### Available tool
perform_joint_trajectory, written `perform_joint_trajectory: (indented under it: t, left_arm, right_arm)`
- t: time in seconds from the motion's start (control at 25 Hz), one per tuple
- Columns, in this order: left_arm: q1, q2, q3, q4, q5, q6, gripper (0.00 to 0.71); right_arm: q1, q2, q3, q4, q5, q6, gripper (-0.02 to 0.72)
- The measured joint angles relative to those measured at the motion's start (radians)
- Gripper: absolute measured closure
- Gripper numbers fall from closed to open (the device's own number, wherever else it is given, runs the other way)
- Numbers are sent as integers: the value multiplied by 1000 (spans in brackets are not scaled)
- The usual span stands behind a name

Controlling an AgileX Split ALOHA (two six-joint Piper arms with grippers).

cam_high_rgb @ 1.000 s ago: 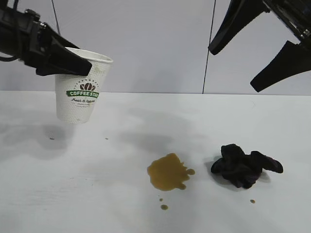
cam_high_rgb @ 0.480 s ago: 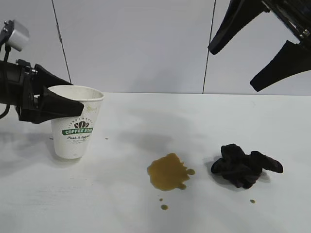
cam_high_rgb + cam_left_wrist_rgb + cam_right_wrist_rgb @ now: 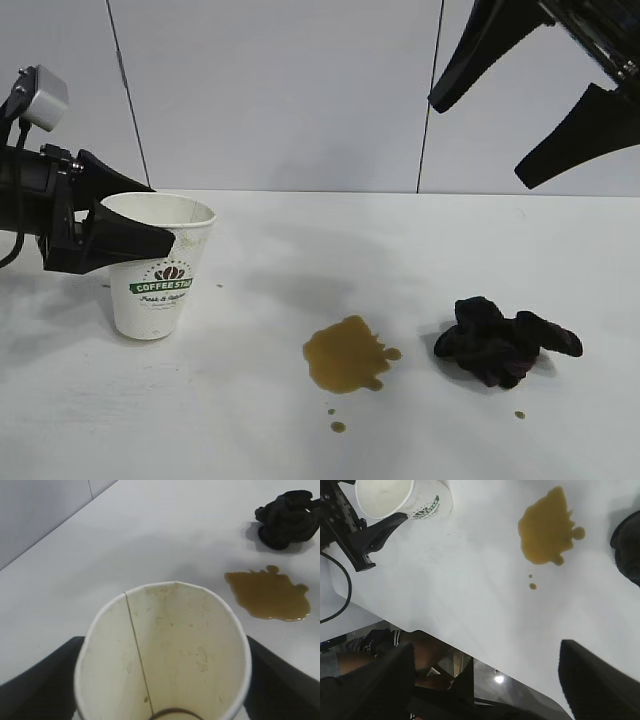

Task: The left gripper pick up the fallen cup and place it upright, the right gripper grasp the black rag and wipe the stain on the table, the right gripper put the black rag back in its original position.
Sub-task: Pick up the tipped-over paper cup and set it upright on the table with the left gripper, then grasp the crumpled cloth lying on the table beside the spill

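Observation:
The white paper cup [image 3: 150, 295] with its green COFFEE banner stands upright on the table [image 3: 300, 240] at the left. My left gripper [image 3: 160, 215] reaches in from the left, one black finger against each side of the cup near the rim. From the left wrist I look down into the cup [image 3: 175, 655], flanked by the fingers [image 3: 45, 680]. The amber-brown stain [image 3: 345, 355] lies mid-table, and the crumpled black rag [image 3: 500, 342] lies to its right. My right gripper [image 3: 478, 145] hangs open and empty, high above the rag.
Small brown droplets [image 3: 338, 426] lie in front of the stain, and one [image 3: 519, 414] lies in front of the rag. The right wrist view shows the table's near edge [image 3: 470, 647] with a person's legs and a shoe [image 3: 380, 639] beneath it. A grey panelled wall [image 3: 300, 90] stands behind.
The left gripper has brought the cup down from the air onto the table at the left, where it now stands upright. The right arm has not moved.

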Motion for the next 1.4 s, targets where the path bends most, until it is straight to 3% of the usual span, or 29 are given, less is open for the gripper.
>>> perform_joint_trajectory:
  t: [0.24, 0.56, 0.76, 1.0, 1.24, 1.4]
  left_arm:
    - [0, 0, 0, 3, -28, -30, 23]
    - [0, -19, 0, 126, -70, -48, 17]
    - [0, -72, 0, 233, -136, -163, 17]
    - [0, -121, 0, 577, -279, -561, 17]
    - [5, -253, 0, 1006, -448, -1277, 21]
    - [67, -391, 0, 1303, -525, -1652, 28]
  right_arm:
    - [0, 0, 0, 0, 0, 0, 159]
    - [0, 0, 0, 0, 0, 0, 159]
    - [0, 0, 0, 0, 0, 0, 159]
    - [0, 0, 0, -1, -1, 0, 159]
    - [0, 0, 0, -1, -2, 0, 159]
    - [0, 0, 0, -1, -2, 0, 159]
